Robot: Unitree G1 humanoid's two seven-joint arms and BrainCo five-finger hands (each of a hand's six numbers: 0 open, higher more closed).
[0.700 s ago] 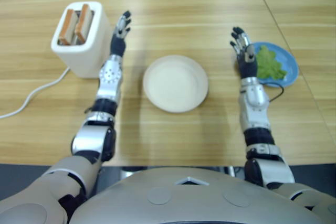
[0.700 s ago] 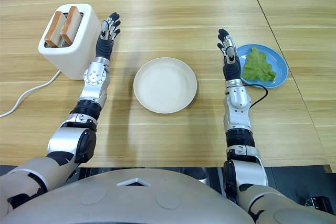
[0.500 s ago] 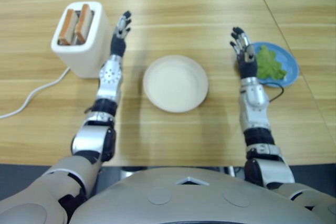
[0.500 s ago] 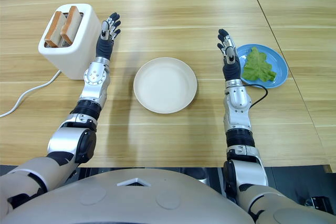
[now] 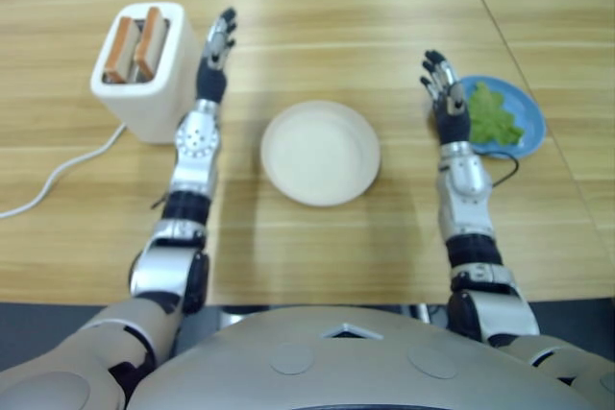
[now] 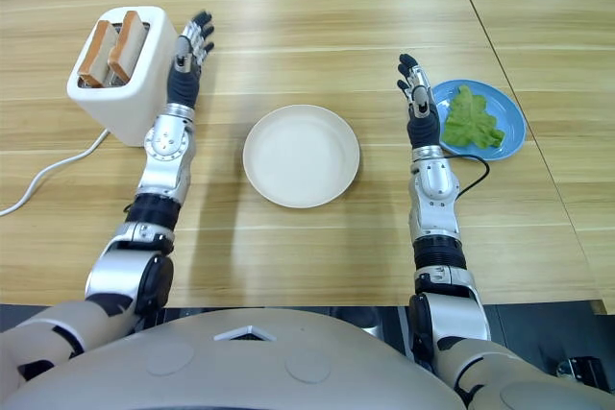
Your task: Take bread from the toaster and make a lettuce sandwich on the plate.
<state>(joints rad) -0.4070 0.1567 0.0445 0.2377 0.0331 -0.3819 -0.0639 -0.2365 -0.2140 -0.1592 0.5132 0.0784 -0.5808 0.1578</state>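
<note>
While two toasted brown bread slices [image 6: 110,45] stand in the one white boxy toaster [image 6: 123,93], the left hand [image 6: 186,62] hovers just beside it, fingers straight and empty. One round cream plate [image 6: 301,189] lies between the hands. The right hand [image 6: 418,95], fingers equally outstretched and holding nothing, is beside one blue plate [image 6: 515,118] bearing one green lettuce leaf [image 6: 469,120].

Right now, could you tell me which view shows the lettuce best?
The right eye view: the lettuce lies whole on the blue plate, clear of the right hand. In the left eye view, the hand overlaps the plate's left rim beside the leaf.
</note>
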